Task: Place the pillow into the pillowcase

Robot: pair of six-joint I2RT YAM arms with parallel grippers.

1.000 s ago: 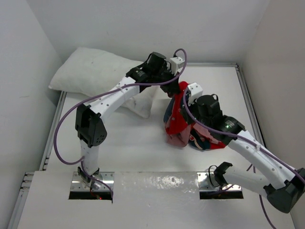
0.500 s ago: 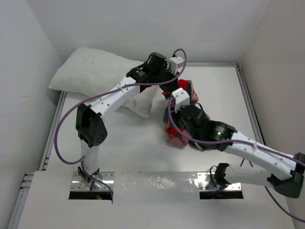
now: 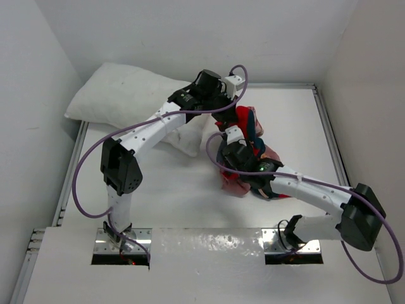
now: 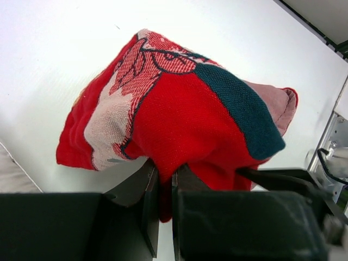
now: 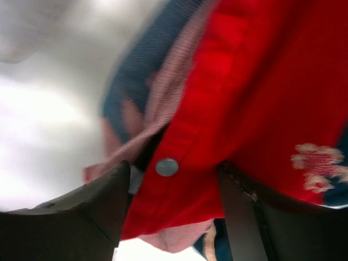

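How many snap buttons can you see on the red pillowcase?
1. A round grey snap sits on the red hem of the pillowcase, between the fingers of the right gripper, in the right wrist view. More may hide in the folds.

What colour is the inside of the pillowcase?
Pale pink; the pillowcase shows it best in the left wrist view.

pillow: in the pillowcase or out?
Out. The pillow lies bare at the table's far-left corner; the pillowcase is bunched mid-table, apart from it, pinched in the left gripper.
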